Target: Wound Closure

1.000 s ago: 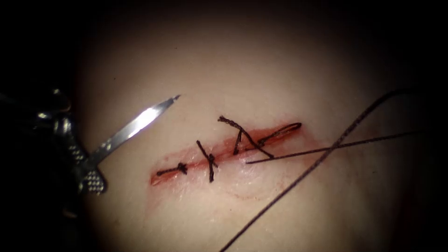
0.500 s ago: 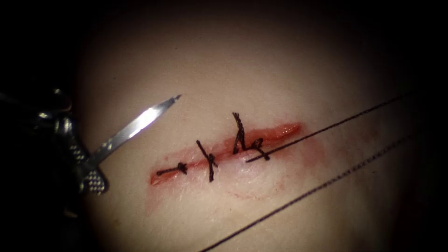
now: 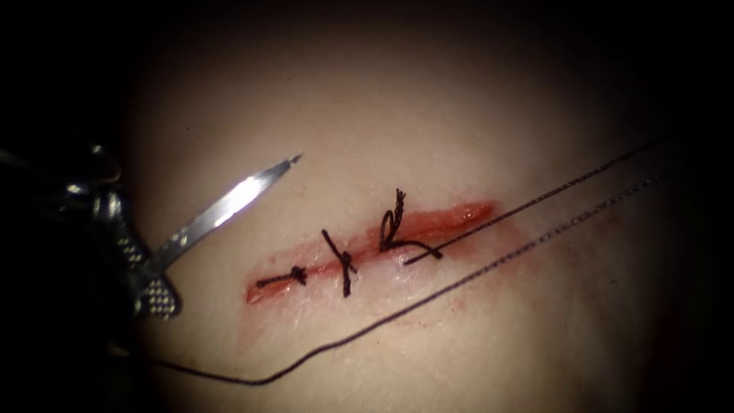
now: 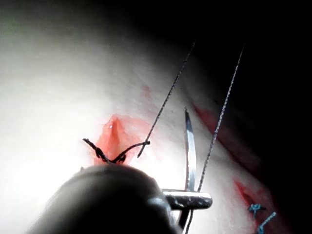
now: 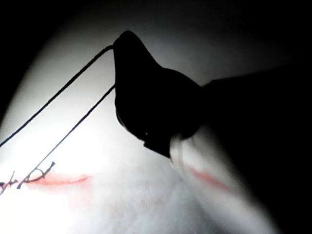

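Well left of the cut (image 3: 459,214), the needle (image 3: 229,200) is clamped near its rear end by the closed jaws of the left tool (image 3: 153,279). It is held free above the tissue (image 3: 382,115), not in it, and its tip is pointed up and to the right, past the upper side of the cut. If this tool is lowered or swung, the tissue beside the cut could be scratched by the bare tip. Across the left part of the cut two tied stitches (image 3: 342,261) are seen, and next to them, at the middle, a knot (image 3: 394,229) is lying loose and not pulled flat. From this knot the thread (image 3: 474,275) is led away to the right of the cut in two strands, and one strand is curved back below the cut toward the needle. If the strands are pulled unevenly, the knot may lock above the tissue, or the edges of the cut may be torn by the thread. The slack strand could also be caught around the needle. Far right of the cut, in the right wrist view, the jaws of the right tool (image 5: 122,44) seem to be closed on the thread; since this tool can cut, the strand might be damaged by too hard a grip.
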Controlling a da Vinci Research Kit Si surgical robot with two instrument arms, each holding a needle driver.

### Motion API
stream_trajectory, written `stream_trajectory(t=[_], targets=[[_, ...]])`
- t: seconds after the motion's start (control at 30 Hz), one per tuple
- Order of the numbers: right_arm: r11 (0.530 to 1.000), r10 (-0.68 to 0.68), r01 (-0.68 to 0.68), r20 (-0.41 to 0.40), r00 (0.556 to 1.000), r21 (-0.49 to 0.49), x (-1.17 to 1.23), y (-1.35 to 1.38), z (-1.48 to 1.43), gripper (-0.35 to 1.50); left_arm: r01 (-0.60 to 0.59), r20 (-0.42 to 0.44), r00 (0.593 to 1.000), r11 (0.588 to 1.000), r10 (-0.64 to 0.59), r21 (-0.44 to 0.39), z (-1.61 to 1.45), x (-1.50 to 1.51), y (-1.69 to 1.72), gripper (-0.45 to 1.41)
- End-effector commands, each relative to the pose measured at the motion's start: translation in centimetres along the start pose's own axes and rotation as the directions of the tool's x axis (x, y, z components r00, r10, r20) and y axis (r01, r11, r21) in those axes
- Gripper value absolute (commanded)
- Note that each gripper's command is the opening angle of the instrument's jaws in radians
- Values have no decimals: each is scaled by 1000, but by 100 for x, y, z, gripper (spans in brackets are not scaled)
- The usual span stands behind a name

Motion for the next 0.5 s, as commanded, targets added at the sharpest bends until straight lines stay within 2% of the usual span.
stream_trajectory(t=[0.03,0.1,0.2,0.27,0.37,0.47,0.5], targets=[[998,46,-46,16,999,40,-2,-17,13,-35,-1,0,1000,1000,1,-1,2,2,-7,-45],[982,135,-147,102,986,118,-15,-54,24,-35,-1,1,1000,1000,1,0,2,2,-7,-45],[953,192,-219,141,971,208,-33,-96,34,-35,-1,1,1000,1000,1,0,2,2,-8,-45],[932,203,-242,165,965,268,-46,-122,40,-35,-1,-1,1000,1000,1,-1,2,2,-8,-45],[902,201,-278,249,947,331,-71,-167,53,-35,-1,-2,1000,1000,1,-1,3,3,-8,-45],[861,197,-327,337,921,389,-101,-212,66,-35,-1,-7,1000,1000,1,5,3,3,-9,-45],[820,188,-367,398,898,440,-124,-246,73,-35,-1,-6,1000,1000,1,8,3,3,-9,-45]])
